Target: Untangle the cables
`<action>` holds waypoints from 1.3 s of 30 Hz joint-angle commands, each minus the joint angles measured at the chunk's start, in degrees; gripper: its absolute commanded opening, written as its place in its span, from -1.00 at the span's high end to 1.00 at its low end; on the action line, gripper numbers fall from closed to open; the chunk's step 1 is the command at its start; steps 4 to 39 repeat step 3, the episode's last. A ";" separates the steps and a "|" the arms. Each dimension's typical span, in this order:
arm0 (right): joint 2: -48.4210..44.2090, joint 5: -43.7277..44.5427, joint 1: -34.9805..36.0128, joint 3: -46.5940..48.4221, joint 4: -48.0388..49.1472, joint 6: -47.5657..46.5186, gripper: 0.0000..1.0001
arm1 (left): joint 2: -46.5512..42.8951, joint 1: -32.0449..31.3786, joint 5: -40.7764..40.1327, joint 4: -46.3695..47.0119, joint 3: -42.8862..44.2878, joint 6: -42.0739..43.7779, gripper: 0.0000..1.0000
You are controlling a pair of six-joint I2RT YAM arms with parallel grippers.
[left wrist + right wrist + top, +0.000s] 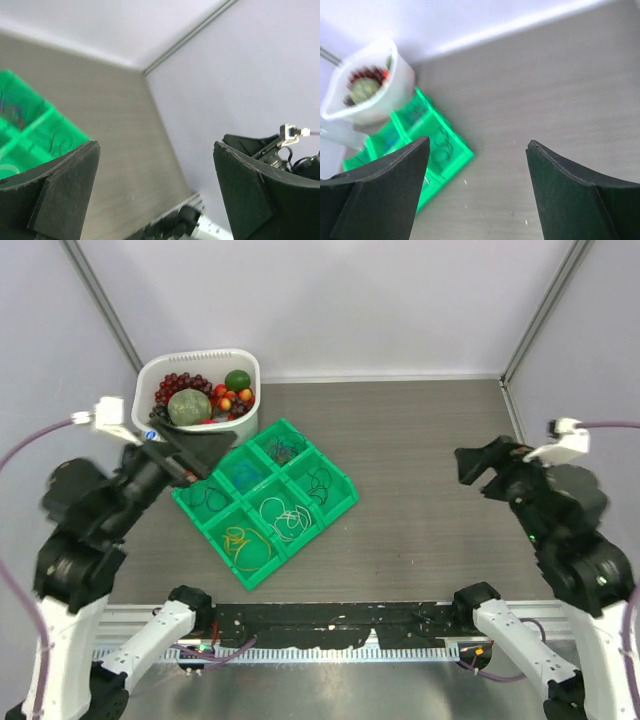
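The cables lie as small loops in the compartments of a green tray [345, 502] at centre-left. There are yellow loops [240, 542], white loops [285, 517], black loops [320, 480], a purple-blue tangle [285, 448] and a blue one [243, 476]. My left gripper [205, 455] is open and empty, raised over the tray's far-left corner. Its wrist view [155, 185] shows the tray's edge [35, 125] at left. My right gripper [470, 470] is open and empty, well to the right of the tray. Its wrist view [477, 165] shows the tray [462, 155] at left.
A white bowl [250, 410] of fruit stands behind the tray at the back left and also shows in the right wrist view [395, 85]. Grey walls close in the table on three sides. The arm bases and a rail sit along the near edge.
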 commanded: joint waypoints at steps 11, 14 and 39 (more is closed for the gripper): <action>0.92 7.34 -0.24 20.81 -3.11 -2.46 -0.67 | -3.14 0.27 -5.56 -0.70 16.05 7.41 -0.99; 0.92 7.34 -0.24 20.81 -3.11 -2.46 -0.67 | -3.14 0.27 -5.56 -0.70 16.05 7.41 -0.99; 0.92 7.34 -0.24 20.81 -3.11 -2.46 -0.67 | -3.14 0.27 -5.56 -0.70 16.05 7.41 -0.99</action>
